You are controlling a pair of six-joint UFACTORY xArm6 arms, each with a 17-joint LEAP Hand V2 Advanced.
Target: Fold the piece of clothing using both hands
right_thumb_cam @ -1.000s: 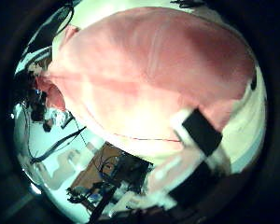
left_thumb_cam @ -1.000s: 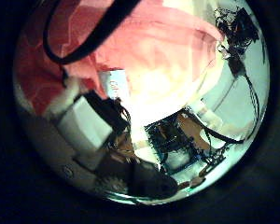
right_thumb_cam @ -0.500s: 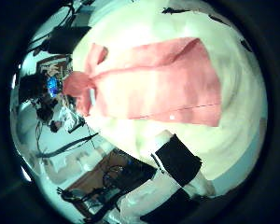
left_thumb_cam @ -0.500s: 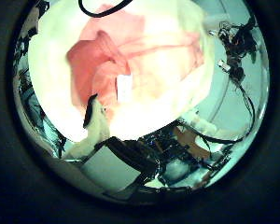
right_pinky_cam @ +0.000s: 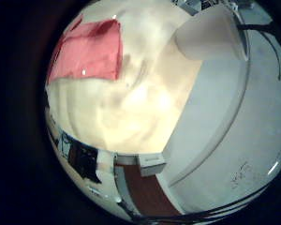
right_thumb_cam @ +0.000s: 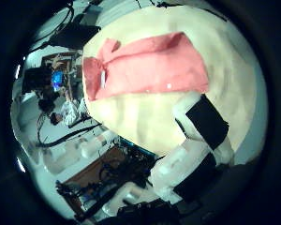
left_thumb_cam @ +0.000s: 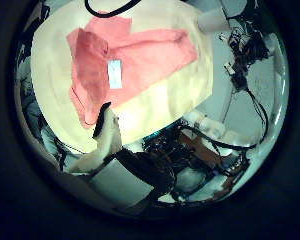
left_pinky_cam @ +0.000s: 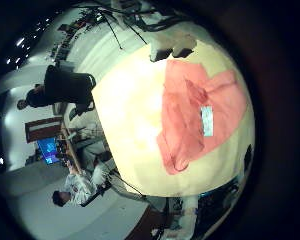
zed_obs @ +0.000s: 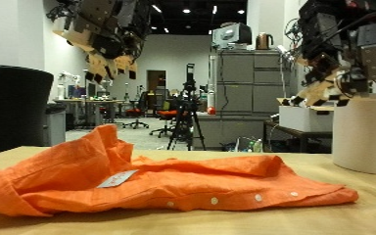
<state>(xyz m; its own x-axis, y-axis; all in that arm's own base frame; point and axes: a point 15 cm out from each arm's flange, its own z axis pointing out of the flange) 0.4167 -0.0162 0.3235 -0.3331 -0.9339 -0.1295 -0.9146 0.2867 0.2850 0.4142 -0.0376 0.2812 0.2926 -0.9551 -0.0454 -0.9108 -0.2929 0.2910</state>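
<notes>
An orange button shirt (zed_obs: 163, 181) lies folded and bunched on the light wooden table (zed_obs: 357, 220), with a white label (zed_obs: 117, 179) facing up. My left hand (zed_obs: 104, 39) hangs high above the shirt's collar end, fingers relaxed, holding nothing. My right hand (zed_obs: 332, 59) hangs high above its other end, fingers relaxed and empty. The shirt lies flat on the table, far below, in the left little finger side palm view (left_pinky_cam: 195, 115), the left thumb side palm view (left_thumb_cam: 120, 65), the right little finger side palm view (right_pinky_cam: 89, 52) and the right thumb side palm view (right_thumb_cam: 145, 64).
A tall white cylinder (zed_obs: 367, 132) stands on the table under my right hand; it also shows in the right little finger side palm view (right_pinky_cam: 211, 37). A black chair (zed_obs: 12, 108) stands behind the table's edge near my left hand.
Both palm cameras have risen well away from the shirt, which now looks much smaller. The shirt stays lying on the table, let go by both hands.
</notes>
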